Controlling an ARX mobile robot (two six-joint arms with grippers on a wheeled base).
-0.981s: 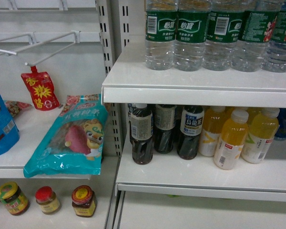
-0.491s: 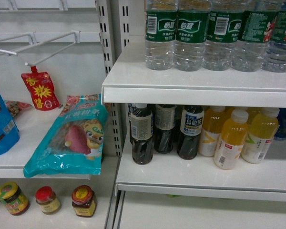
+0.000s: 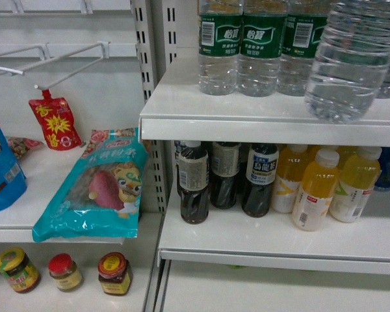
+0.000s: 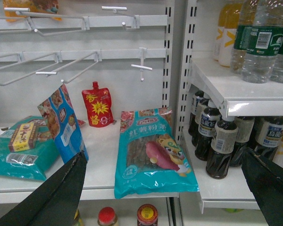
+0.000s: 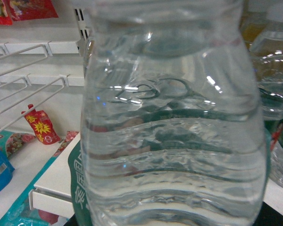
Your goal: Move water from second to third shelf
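Observation:
The water (image 3: 351, 58), a clear ribbed bottle, hangs large and close at the upper right of the head view, in front of the upper white shelf (image 3: 182, 120). It fills the right wrist view as the water (image 5: 172, 141), with a strip of green label at its lower left. My right gripper (image 5: 172, 220) is shut on it; only dark finger edges show at the bottom corners. More green-labelled water bottles (image 3: 260, 45) stand in a row on that shelf. My left gripper (image 4: 162, 155) hangs open and holds nothing, off to the left before the snack bay.
Dark drink bottles (image 3: 194, 185) and yellow drink bottles (image 3: 315, 192) stand on the shelf below (image 3: 279, 250). A teal snack bag (image 3: 94, 188) overhangs the left bay's shelf, with a red pouch (image 3: 54, 123) behind and jars (image 3: 114, 273) beneath. Wire hooks (image 3: 45, 62) jut out above.
One water bottle has come into view in front of the right of the row and now hangs much closer to the head camera, covering the bottles behind it. Everything else stays put.

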